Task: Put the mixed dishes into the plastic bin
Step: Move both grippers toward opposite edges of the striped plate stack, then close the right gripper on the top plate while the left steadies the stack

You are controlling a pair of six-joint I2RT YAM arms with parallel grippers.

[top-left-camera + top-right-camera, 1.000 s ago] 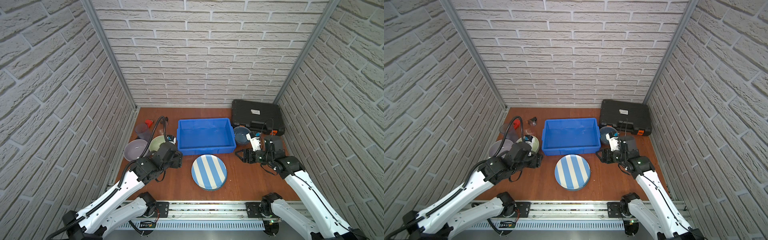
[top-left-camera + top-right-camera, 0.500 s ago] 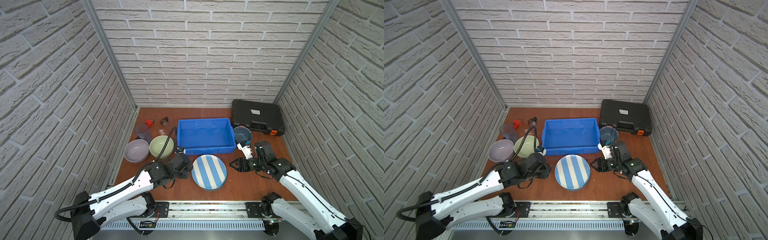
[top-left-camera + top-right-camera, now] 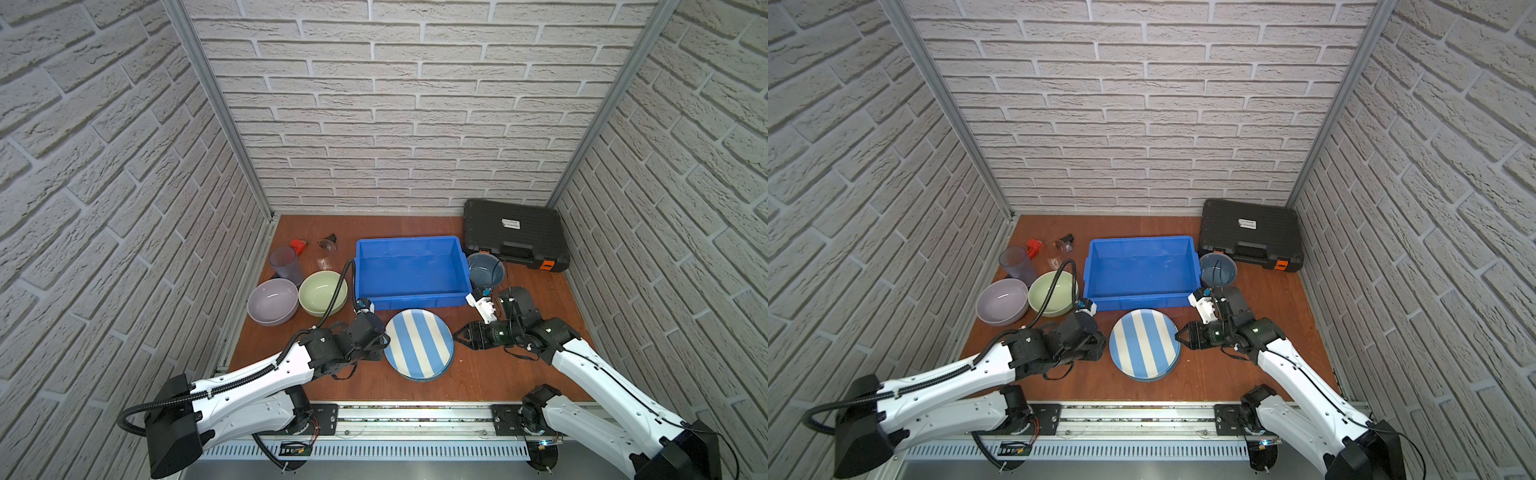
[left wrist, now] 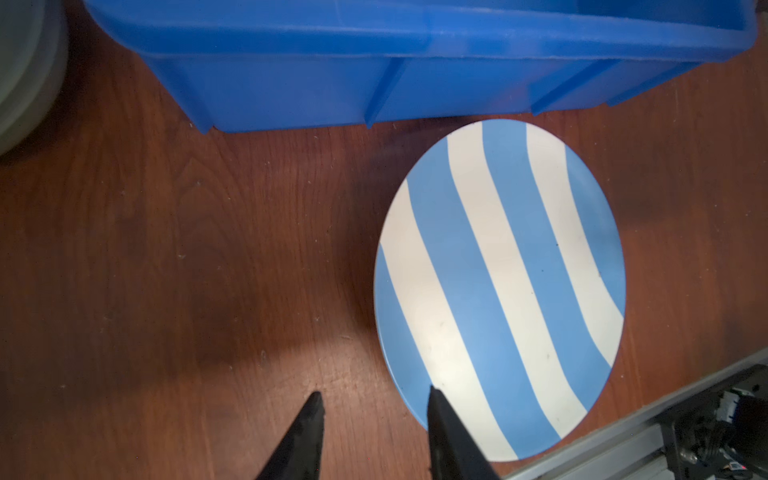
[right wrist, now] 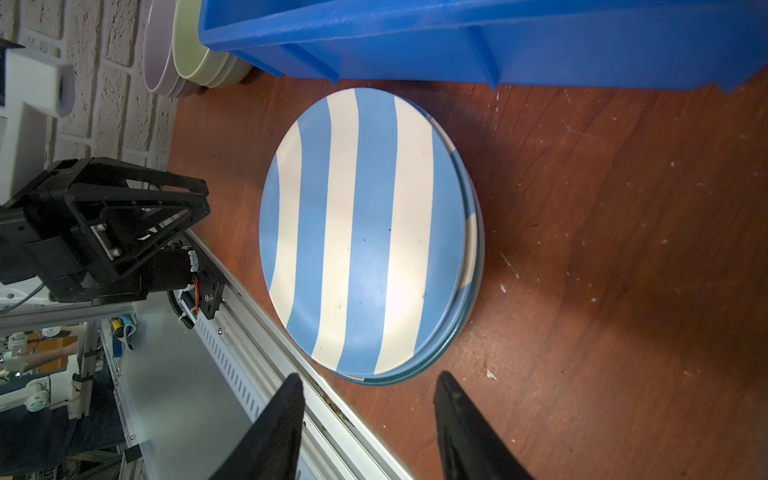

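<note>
Top views, left to right: lavender bowl [image 3: 272,300], translucent tumbler [image 3: 286,264] just behind it, pale green bowl [image 3: 322,292] right beside the lavender one, all on the table [image 3: 498,374] left of the plastic bin [image 3: 415,300]. Left gripper [image 4: 372,399] sits at the striped plate [image 3: 417,343] left edge; fingers narrowly parted, one tip over the rim, nothing clamped. The plate stack [image 5: 467,299] lies just in front of the bin's front wall. Right gripper [image 5: 369,376] faces the stack's right edge, fingers moderately wide, just short of it, holding nothing. Dark blue bowl [image 3: 484,270] stands by the bin's right end. Bin has nothing in it, so my read: zero dishes placed, everything left.

Materials:
- bowls: round, deep, glossy
- tumbler: tapered, see-through bluish
- plates: flat, smooth, soft sheen; a teal rim peeks from under the striped one in the right wrist view
- bin: moulded glossy plastic, ribbed outer wall, rolled rim
- table: reddish wood grain, scuffed
</note>
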